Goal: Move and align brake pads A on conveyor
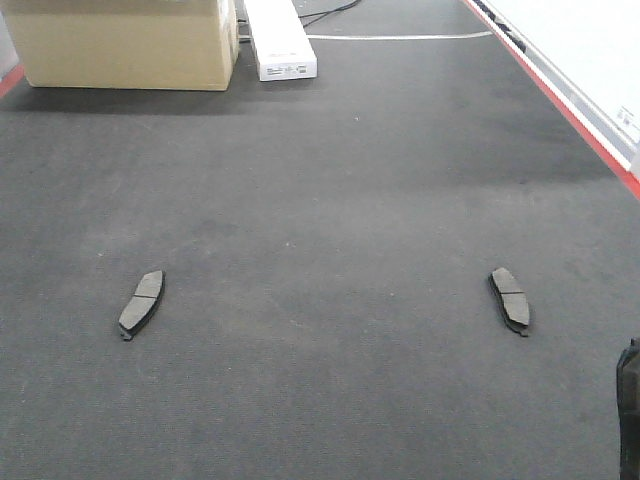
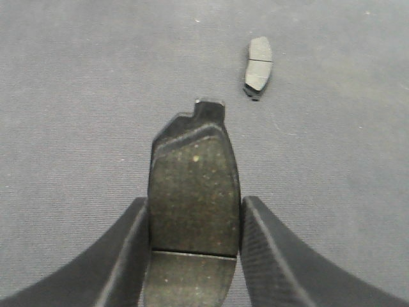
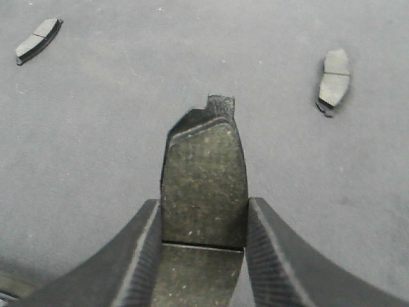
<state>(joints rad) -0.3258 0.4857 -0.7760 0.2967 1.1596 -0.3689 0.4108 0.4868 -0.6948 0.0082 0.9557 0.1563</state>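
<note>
Left wrist view: brake pad point(image 2: 193, 192) near end behind tool point(image 2: 193, 252) fingers.

Two brake pads point(image 1: 142, 303) point(image 1: 510, 298) lie well apart on the conveyor point(image 1: 330, 180) — cardboard box point(image 1: 125, 40) at its far end.

Light is even and diffuse across the conveyor point(image 1: 330, 200), fairly bright, with no hard glare on its matte weave; the white strip at the far right edge point(image 1: 580, 40) is blown out; the cardboard box point(image 1: 130, 40) casts a soft shadow towards the camera; the two lying brake pads point(image 1: 142, 303) throw only thin shadows; in both wrist views the held pads point(image 2: 193, 192) sit sharp and grainy, while the claw fingers point(image 3: 137, 262) go dark and slightly soft near the bottom edge.
</note>
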